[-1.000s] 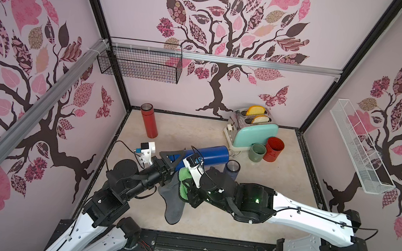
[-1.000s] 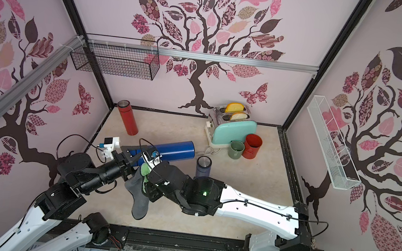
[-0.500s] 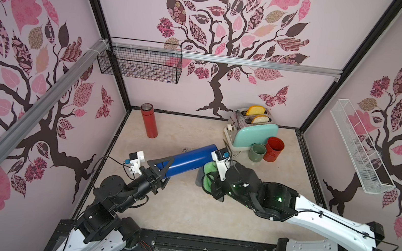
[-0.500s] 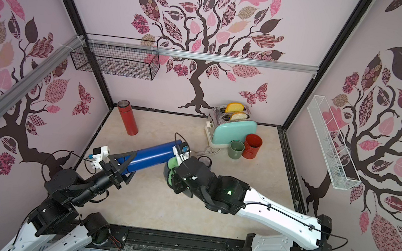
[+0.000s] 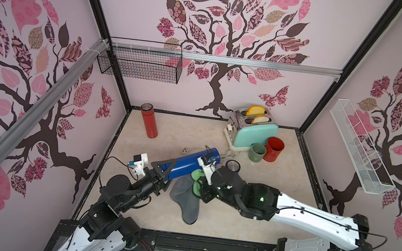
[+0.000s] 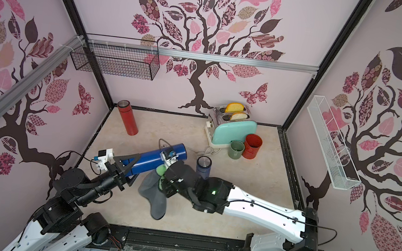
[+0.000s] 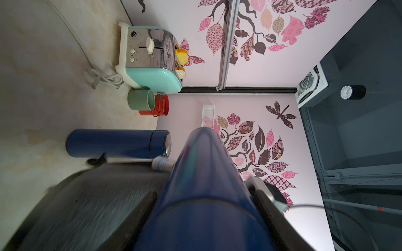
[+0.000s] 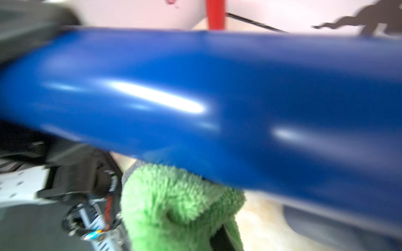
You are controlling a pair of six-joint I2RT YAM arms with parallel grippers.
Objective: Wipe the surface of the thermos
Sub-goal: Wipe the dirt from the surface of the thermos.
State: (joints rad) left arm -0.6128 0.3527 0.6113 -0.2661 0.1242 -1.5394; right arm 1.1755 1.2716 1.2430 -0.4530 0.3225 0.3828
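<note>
The blue thermos [image 5: 190,163] hangs tilted above the tabletop [image 5: 235,216], one end clamped between the left gripper's [image 5: 167,170] jaws. The green-and-grey microfibre cloth [image 5: 185,201], pinched in the closed right gripper [image 5: 200,182], presses against its mid-body, having slid back from the far end half a second ago. I judge that back-and-forth wiping strokes are under way, so far along one side only.

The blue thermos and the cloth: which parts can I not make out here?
- Where the cloth touches the blue thermos: blurred in the right wrist view; covered by the right arm in both top views.
- Right claw: its fingers are buried in the cloth in both top views.
- Thermos end inside the left claw: hidden by the claw in both top views, cut off by the picture's edge in the left wrist view.
</note>
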